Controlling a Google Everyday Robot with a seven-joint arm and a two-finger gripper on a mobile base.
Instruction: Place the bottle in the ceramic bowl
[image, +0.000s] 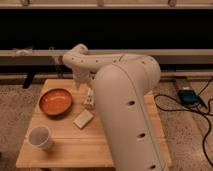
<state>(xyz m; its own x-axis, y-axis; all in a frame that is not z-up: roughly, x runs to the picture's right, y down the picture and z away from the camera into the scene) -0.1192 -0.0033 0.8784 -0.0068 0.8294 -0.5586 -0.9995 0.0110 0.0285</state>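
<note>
The bottle (90, 97), small, slim and whitish, is on the wooden table (65, 150) just right of the ceramic bowl (55, 101). The bowl is round, orange-brown and holds nothing. My gripper (79, 84) hangs at the end of the white arm, just above and left of the bottle's top, over the table's far side between bowl and bottle. I cannot tell whether it touches the bottle.
A white cup (40, 137) stands at the table's front left. A flat pale block (83, 119) lies in front of the bottle. My bulky white arm (125, 110) covers much of the table's right half. A dark wall and rail run behind; cables lie on the floor at right.
</note>
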